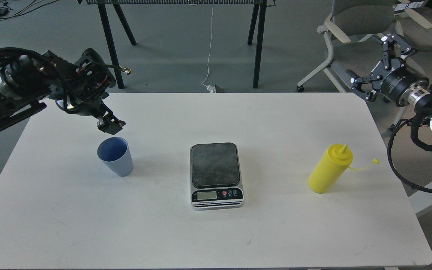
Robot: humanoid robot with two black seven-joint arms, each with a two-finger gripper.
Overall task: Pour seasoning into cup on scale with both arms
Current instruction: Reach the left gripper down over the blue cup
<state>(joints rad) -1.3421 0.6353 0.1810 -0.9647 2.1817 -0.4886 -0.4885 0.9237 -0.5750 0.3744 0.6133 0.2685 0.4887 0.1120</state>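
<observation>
The light-blue cup stands upright on the white table, left of centre. The scale lies in the middle with nothing on its dark plate. The yellow seasoning bottle stands at the right, its cap dangling on its tether. My left gripper hangs just above and behind the cup's rim, pointing down; its fingers show as one dark mass. My right gripper is open and empty, off the table's far right corner, well behind and above the bottle.
A grey office chair stands behind the right arm. Black legs of another table stand beyond the far edge. Loose black cables hang by the table's right edge.
</observation>
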